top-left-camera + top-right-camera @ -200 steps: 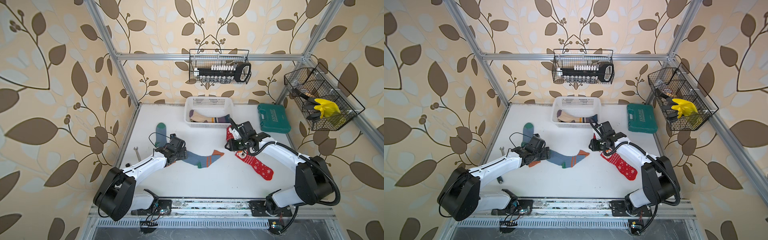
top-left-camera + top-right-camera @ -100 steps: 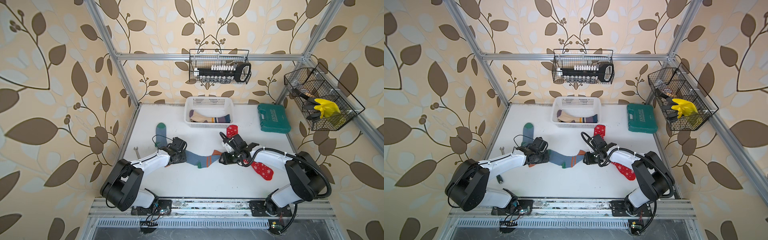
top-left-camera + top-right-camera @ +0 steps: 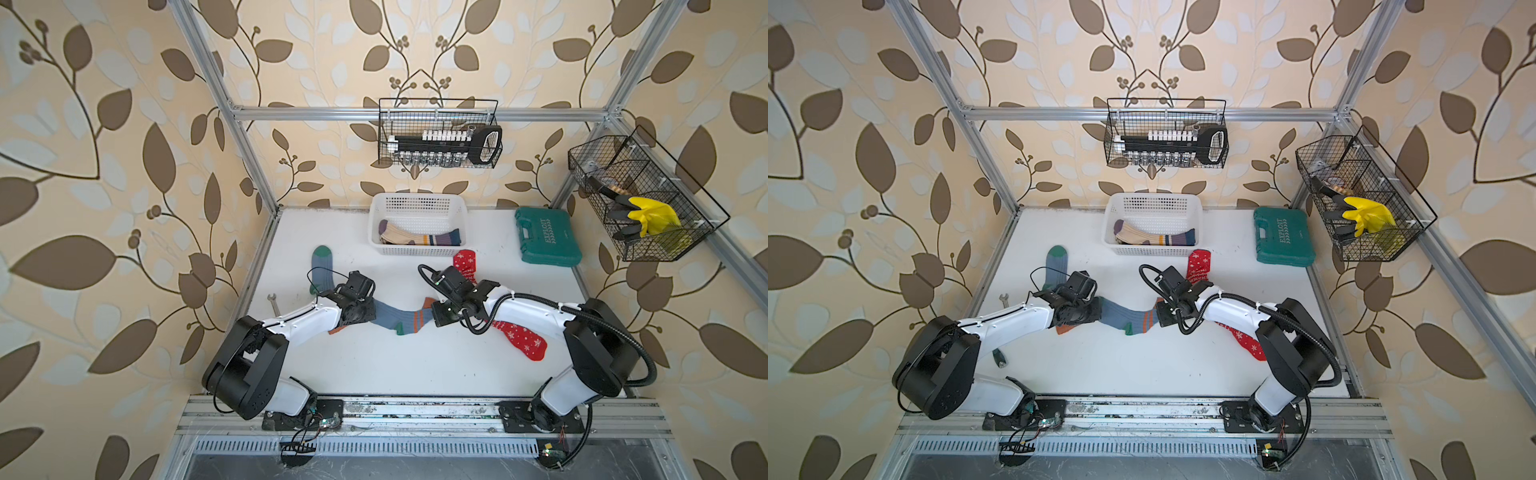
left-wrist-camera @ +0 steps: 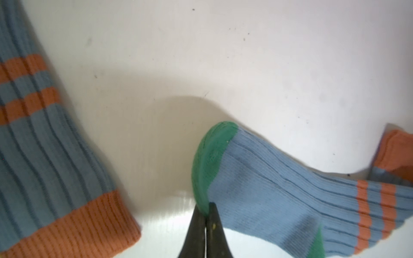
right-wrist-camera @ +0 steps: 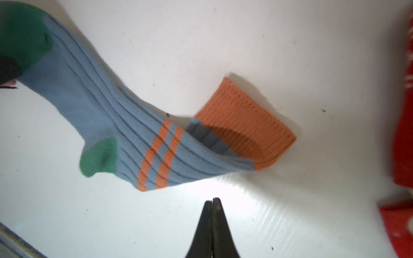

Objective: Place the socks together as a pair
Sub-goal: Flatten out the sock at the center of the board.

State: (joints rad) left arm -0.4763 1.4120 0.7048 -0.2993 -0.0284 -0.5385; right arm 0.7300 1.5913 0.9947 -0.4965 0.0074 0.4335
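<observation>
Green-toed blue-grey ribbed sock (image 4: 279, 178): pinched at the toe with left gripper (image 4: 206, 206), beside matching sock (image 4: 44, 145). Pressed right gripper (image 5: 212, 201) together, empty, beside the blue-grey sock's orange cuff.

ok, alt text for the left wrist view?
The left hand, shut, pinches the green toe of a blue-grey sock with orange stripes lying on the white table. A second matching sock with an orange cuff lies nearby, bare table between them.
</observation>
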